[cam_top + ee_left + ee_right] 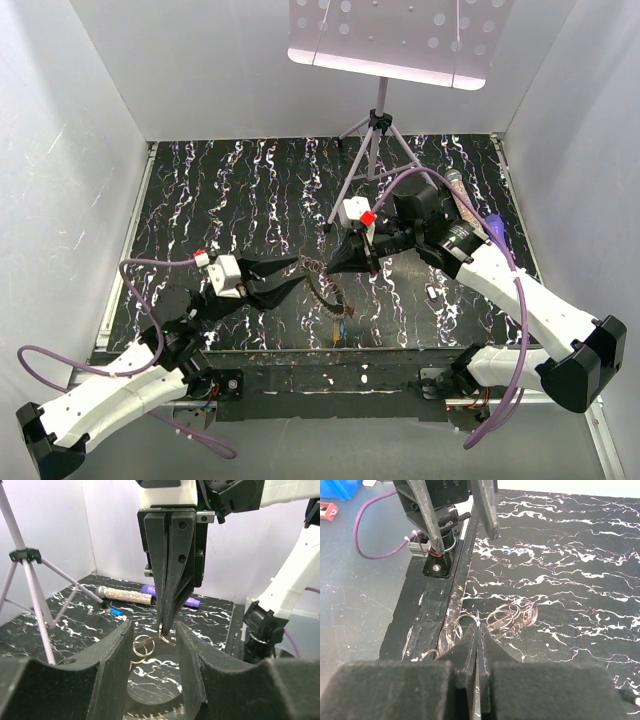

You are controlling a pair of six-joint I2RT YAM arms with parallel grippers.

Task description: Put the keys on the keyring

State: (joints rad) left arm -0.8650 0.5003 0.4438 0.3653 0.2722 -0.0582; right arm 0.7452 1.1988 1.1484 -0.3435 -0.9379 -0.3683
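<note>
The keyring (322, 288) is a chain of thin coppery wire loops hanging from my right gripper's tips above the black marbled mat between the two grippers. A small yellow and blue piece (341, 329) sits at its near end. My right gripper (333, 266) is shut, with one loop pinched at its tips. The right wrist view shows the shut tips (479, 628) over the loops (512, 616). My left gripper (290, 279) is open and empty. In its wrist view the left gripper (154, 630) frames the right gripper's tips (165, 624) and loose loops (143, 645). I see no keys for sure. A small blue piece (116, 612) lies farther back.
A purple tripod (368, 150) with a perforated tray on top stands at the back middle. A glittery microphone (125, 596) and a purple object (192, 601) lie at the mat's right side. A small white piece (430, 292) lies near the right arm. The mat's front edge (462, 575) runs next to the loops.
</note>
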